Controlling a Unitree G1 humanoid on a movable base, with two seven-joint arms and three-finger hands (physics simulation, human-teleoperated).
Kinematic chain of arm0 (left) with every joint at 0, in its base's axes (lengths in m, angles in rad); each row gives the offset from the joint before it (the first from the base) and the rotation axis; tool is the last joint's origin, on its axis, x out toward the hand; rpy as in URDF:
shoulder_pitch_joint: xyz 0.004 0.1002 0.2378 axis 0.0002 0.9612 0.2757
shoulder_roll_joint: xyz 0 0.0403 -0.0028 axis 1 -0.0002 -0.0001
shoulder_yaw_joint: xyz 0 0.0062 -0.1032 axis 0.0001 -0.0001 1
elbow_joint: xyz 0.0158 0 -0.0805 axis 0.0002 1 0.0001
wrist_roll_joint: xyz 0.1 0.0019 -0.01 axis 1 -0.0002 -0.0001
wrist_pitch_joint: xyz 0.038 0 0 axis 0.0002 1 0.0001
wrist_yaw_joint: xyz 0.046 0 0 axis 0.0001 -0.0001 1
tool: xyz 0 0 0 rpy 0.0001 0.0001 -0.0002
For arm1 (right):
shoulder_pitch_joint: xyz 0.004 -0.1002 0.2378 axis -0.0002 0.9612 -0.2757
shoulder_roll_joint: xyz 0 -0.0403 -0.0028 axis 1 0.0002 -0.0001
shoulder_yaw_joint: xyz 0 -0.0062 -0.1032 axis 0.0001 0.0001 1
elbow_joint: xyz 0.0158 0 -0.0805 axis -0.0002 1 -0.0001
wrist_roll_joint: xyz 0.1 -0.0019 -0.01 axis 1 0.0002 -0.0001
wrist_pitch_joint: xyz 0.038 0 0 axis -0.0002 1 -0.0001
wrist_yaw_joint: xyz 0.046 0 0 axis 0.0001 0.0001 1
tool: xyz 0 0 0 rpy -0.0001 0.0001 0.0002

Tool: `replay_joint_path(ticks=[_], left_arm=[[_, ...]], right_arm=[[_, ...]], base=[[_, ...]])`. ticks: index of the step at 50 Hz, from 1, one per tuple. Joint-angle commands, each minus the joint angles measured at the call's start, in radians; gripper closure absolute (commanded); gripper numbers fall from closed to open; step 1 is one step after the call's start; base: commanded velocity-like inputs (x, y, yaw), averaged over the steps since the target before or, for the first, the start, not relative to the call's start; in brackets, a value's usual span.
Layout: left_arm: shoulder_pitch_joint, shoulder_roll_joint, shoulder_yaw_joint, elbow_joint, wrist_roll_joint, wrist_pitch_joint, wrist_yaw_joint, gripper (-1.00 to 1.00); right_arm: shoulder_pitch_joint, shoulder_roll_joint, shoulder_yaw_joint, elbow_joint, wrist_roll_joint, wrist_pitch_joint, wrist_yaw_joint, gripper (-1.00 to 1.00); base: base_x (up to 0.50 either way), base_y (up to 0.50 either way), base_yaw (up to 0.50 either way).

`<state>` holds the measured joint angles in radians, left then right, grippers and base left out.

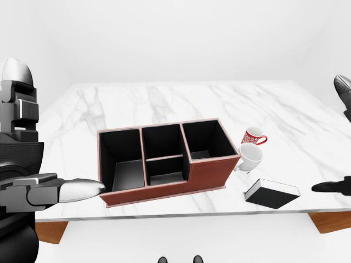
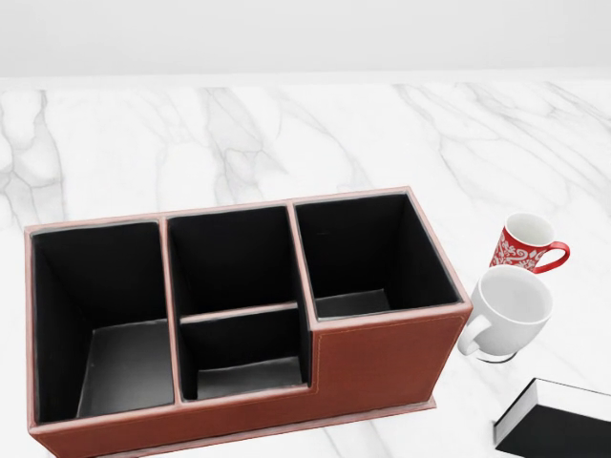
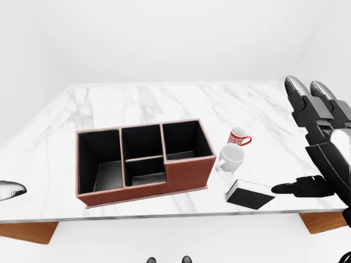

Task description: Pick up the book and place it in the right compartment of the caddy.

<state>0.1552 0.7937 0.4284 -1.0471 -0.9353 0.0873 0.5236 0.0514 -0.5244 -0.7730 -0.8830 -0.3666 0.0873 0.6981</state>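
Book (image 3: 249, 195) on edge on marble table (image 3: 164, 98), right of caddy (image 3: 143, 159); right hand (image 3: 321, 142) just right, fingers spread, grasping nothing.

No legible text anywhere (red mug (image 2: 523, 246) bears white scrollwork only).

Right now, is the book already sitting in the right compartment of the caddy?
No, the book stands on edge on the marble table, right of the caddy, whose compartments are all empty.
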Motion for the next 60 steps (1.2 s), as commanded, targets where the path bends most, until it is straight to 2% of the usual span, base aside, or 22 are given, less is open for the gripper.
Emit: replay_joint_path(ticks=[1,5,6,9,10,12,13,14,16,17,18,31,50,60], left_arm=[[0.0,0.004,-0.004,0.0,0.003,0.0,0.0,-1.0],[0.002,0.009,-0.001,0.0,-0.002,0.0,0.0,-1.0],[0.001,0.009,0.0,0.0,-0.003,0.0,0.0,-1.0],[-0.001,0.009,-0.002,0.0,-0.002,0.0,0.0,-1.0],[-0.002,0.007,-0.004,0.0,0.0,0.0,0.0,-1.0],[-0.003,0.006,-0.001,0.0,-0.002,0.0,0.0,-1.0],[-0.002,0.004,0.001,0.0,-0.002,0.0,0.0,-1.0],[-0.003,0.002,0.002,0.0,-0.001,0.0,0.0,-1.0],[-0.004,0.003,0.005,0.0,-0.004,0.0,0.0,-1.0],[0.005,-0.008,0.0,0.0,0.01,0.0,0.0,-1.0],[0.006,-0.014,-0.001,0.0,0.014,0.0,0.0,-1.0],[0.0,-0.014,0.017,0.0,-0.002,0.0,0.0,-1.0],[0.001,-0.005,0.011,0.0,-0.002,0.0,0.0,-1.0],[0.001,-0.013,0.002,0.0,0.009,0.0,0.0,-1.0]], right_arm=[[0.053,0.091,-0.191,0.143,-0.223,0.0,0.0,-1.0],[0.132,0.125,-0.244,0.187,-0.221,0.0,0.0,-1.0],[0.141,0.133,-0.265,0.208,-0.216,-0.031,0.0,-1.0],[0.156,0.139,-0.282,0.228,-0.211,-0.056,0.0,-1.0],[0.161,0.153,-0.29,0.24,-0.22,-0.08,0.0,-1.0],[0.156,0.165,-0.295,0.254,-0.242,-0.108,0.0,-1.0],[0.162,0.179,-0.288,0.274,-0.265,-0.139,0.0,-1.0],[0.164,0.187,-0.287,0.284,-0.275,-0.157,0.0,-1.0],[0.17,0.201,-0.284,0.299,-0.292,-0.175,0.0,-1.0],[0.227,0.303,-0.197,0.45,-0.398,-0.175,0.0,-1.0],[0.233,0.307,-0.19,0.466,-0.406,-0.175,0.0,-1.0],[0.242,0.319,-0.14,0.494,-0.446,-0.175,0.0,-1.0],[0.242,0.317,-0.137,0.493,-0.448,-0.175,0.0,-1.0],[0.187,0.267,-0.086,0.5,-0.481,-0.175,0.0,-1.0]], base=[[0.0,0.0,0.0],[0.0,0.0,0.0],[0.0,0.0,0.0],[0.0,0.0,0.0],[0.0,0.0,0.0],[0.0,0.0,0.0],[0.0,0.0,0.0],[0.0,0.0,0.0],[0.0,0.0,0.0],[0.0,0.0,0.0],[0.0,0.0,0.0],[0.0,0.0,0.0],[0.0,0.0,0.0],[0.0,0.0,0.0]])
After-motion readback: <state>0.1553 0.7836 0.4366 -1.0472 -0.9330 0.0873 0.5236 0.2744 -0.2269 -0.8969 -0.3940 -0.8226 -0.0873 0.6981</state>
